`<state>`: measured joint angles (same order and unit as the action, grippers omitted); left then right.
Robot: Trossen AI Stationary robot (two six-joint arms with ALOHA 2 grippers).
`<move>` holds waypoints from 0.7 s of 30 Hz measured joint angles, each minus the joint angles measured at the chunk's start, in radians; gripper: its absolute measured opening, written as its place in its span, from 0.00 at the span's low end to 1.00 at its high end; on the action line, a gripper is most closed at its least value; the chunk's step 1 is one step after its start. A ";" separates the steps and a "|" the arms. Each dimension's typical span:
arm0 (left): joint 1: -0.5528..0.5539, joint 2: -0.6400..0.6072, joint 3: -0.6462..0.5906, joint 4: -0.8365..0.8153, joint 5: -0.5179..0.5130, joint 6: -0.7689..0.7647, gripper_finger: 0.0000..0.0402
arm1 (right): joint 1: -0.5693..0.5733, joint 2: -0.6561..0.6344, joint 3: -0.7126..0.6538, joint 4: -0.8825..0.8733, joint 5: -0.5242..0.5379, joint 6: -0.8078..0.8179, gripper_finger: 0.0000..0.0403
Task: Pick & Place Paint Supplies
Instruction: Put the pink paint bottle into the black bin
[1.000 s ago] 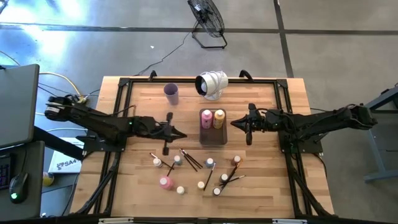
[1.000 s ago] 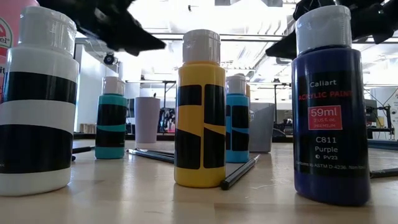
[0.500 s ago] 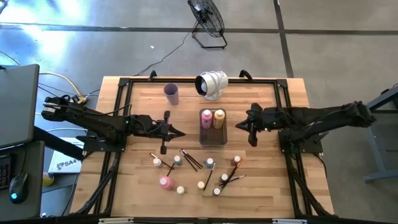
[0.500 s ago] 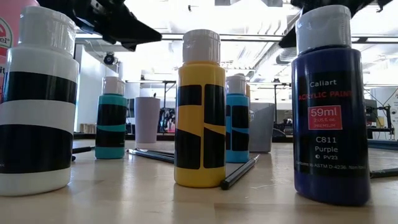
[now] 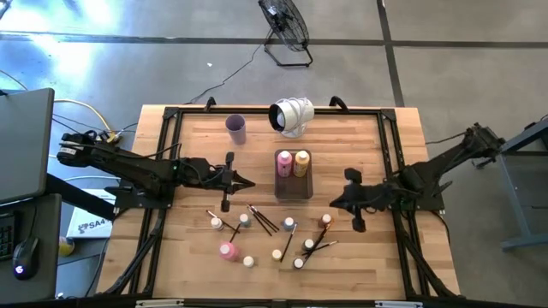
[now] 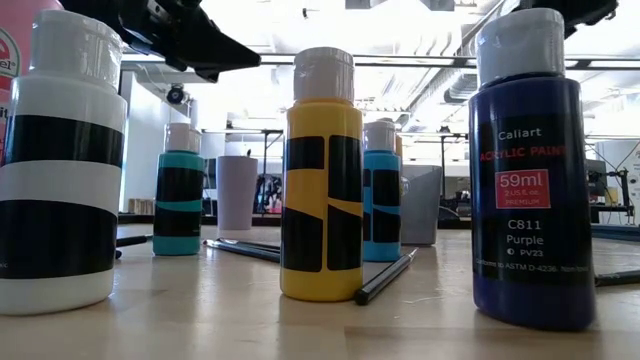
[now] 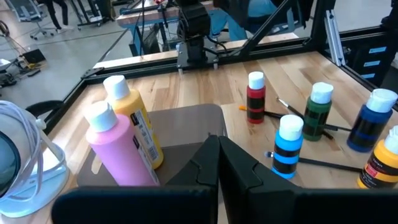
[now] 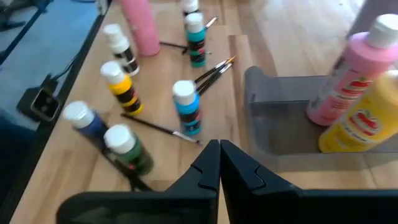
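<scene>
Two-arm paint-sorting station, seen from above, from table height and from both wrists. The left gripper (image 5: 242,182) hovers left of the clear grey tray (image 5: 294,187), its fingers (image 7: 205,168) pressed together and holding nothing; the right gripper (image 5: 336,204) hangs right of the tray's near end, beside the red bottle (image 5: 326,220), its fingers (image 8: 208,168) likewise closed and empty. In the low view both arms are cropped to dark shapes at the upper edge. A pink bottle (image 5: 284,162) and a yellow-orange bottle (image 5: 301,162) stand upright side by side in the tray's far end; their labels are too blurred to read. Small white-capped bottles stand upright, scattered on the near half of the wooden table (image 5: 188,250). Paintbrushes (image 5: 263,221) lie flat among them, long axes running diagonally. Only the purple bottle (image 6: 530,180) carries legible text: "Caliart", "ACRYLIC PAINT", "59ml", "C811 Purple". The yellow bottle (image 6: 322,180) shows black bars only.
</scene>
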<state>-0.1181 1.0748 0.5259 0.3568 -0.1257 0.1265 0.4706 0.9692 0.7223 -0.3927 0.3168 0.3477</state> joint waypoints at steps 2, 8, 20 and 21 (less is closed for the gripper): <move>0.000 0.000 0.000 0.000 0.000 0.000 0.00 | 0.016 0.003 0.000 0.000 -0.002 0.005 0.00; 0.000 0.000 0.000 0.000 0.000 0.000 0.00 | 0.023 0.004 0.000 0.000 -0.040 0.076 0.00; 0.000 0.000 0.000 0.000 0.001 -0.001 0.00 | 0.023 0.004 0.000 -0.017 -0.155 -0.014 0.00; 0.000 0.000 0.000 -0.001 0.001 -0.001 0.00 | 0.022 0.004 0.000 -0.017 -0.156 -0.025 0.00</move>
<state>-0.1181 1.0752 0.5262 0.3561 -0.1249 0.1257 0.4927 0.9730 0.7219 -0.4095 0.1611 0.3228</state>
